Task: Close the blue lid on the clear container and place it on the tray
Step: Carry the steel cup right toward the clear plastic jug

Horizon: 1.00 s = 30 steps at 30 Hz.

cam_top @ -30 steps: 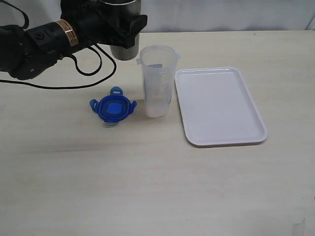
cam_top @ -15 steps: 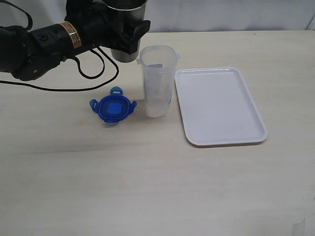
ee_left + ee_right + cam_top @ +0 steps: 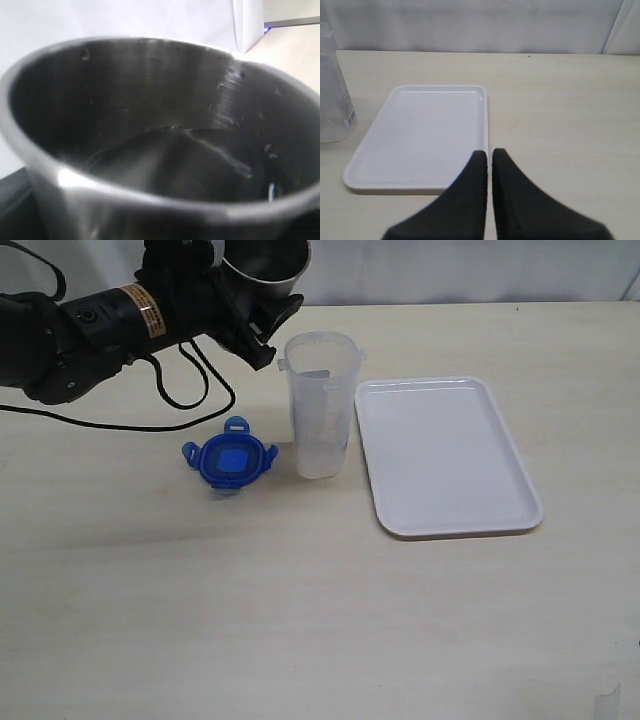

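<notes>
Pale counter (image 3: pixel 300 620) carries a white tray (image 3: pixel 447 455) at right, nothing on it, with the clear, open container (image 3: pixel 320 410) upright just beside its left edge. The bright-blue lid (image 3: pixel 230 460) lies flat just left of the container, tabs splayed. Nearer the lid, the left tool (image 3: pixel 248 315) hangs behind it, clenched on a tilted steel cup (image 3: pixel 265 260). The right tool (image 3: pixel 488 162) faces the tray's short end, jaws pressed together on nothing.
</notes>
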Each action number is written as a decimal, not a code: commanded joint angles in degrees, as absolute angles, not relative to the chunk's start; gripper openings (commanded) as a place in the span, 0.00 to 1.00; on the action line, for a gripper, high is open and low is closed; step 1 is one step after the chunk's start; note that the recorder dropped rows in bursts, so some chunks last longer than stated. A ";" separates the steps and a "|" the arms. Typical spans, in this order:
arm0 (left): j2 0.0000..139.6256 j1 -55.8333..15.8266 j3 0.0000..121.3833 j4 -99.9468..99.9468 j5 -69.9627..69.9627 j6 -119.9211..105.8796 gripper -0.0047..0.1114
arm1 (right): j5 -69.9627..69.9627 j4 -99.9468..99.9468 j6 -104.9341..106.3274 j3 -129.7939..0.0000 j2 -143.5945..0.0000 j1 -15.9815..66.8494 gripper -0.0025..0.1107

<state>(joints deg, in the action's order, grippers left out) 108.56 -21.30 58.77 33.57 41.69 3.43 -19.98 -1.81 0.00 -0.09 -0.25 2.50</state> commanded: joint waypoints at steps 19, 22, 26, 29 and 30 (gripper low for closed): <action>107.67 -21.38 59.65 32.09 42.32 -8.09 0.04 | -19.81 -1.76 0.32 0.00 0.00 2.15 0.06; 107.67 -21.38 59.65 31.48 42.32 -9.03 0.04 | -19.81 -1.76 0.32 0.00 0.00 2.15 0.06; 107.67 -21.38 59.65 30.59 42.43 -10.36 0.04 | -19.81 -1.76 0.32 0.00 0.00 2.15 0.06; 107.67 -21.38 59.65 30.59 42.32 -10.87 0.04 | -19.81 -1.76 0.32 0.00 0.00 2.15 0.06; 107.67 -21.38 59.65 30.59 42.32 -11.30 0.04 | -19.81 -1.76 0.32 0.00 0.00 2.15 0.06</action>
